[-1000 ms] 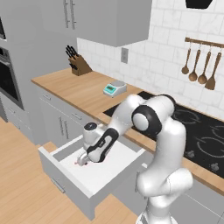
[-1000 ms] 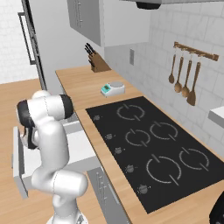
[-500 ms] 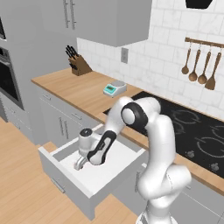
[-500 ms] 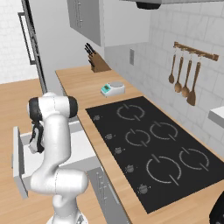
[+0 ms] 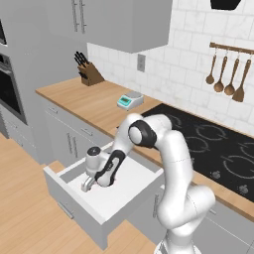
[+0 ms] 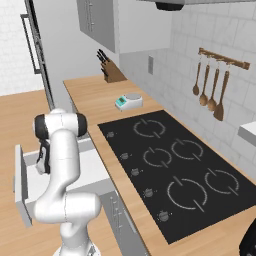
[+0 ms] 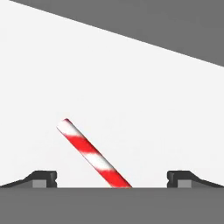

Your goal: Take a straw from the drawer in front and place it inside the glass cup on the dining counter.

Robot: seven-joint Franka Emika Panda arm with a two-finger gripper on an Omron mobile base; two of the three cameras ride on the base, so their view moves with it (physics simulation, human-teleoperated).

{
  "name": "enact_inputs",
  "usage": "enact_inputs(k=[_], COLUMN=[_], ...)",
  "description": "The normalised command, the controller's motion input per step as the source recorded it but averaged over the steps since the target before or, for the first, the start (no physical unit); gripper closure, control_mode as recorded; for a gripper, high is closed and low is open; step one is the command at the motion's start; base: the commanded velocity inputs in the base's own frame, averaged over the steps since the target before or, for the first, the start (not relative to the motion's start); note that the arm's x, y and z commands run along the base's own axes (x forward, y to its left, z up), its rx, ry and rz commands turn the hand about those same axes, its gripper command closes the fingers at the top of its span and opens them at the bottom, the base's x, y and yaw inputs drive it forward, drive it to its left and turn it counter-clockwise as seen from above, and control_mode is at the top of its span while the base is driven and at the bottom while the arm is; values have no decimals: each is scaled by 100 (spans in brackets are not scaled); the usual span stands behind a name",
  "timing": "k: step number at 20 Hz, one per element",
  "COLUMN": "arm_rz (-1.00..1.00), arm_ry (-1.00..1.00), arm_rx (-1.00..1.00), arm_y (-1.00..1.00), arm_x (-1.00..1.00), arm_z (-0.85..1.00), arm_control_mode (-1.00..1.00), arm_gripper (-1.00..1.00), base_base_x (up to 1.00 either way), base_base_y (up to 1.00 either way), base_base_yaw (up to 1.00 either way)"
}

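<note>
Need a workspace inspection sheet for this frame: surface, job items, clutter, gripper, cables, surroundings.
Surface: wood worktop with black cooktop inset.
Job's things: drawer pulled open, white inside; straw, red and white striped, lies on the drawer floor between the fingertips. Glass cup: nothing seen.
Clutter: kitchen scale, knife block on the worktop.
Gripper: gripper down in the drawer, jaws wide open, straddling the straw, not closed on it.
Cables: nothing seen.
Surroundings: hanging utensils, upper cabinets, wood floor.
</note>
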Motion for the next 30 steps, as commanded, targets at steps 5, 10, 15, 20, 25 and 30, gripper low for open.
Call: enact_inputs(k=[5,10,15,20,25,30], arm_rz=[0,2,2,0,0,0], arm_ry=[1,2,11,21,14,-5], arm_rx=[0,-1,0,0,0,0], arm_y=[0,0,0,0,0,0], arm_x=[40,18,10,21,2,-22], arm_z=[-24,-38,-41,-48,-43,-5], arm_control_mode=[-100,-100,-100,-100,-100,-100], arm_gripper=[-100,100,100,100,100,100], base_base_x=[0,0,0,0,0,0], base_base_y=[0,0,0,0,0,0], base_base_yaw=[0,0,0,0,0,0])
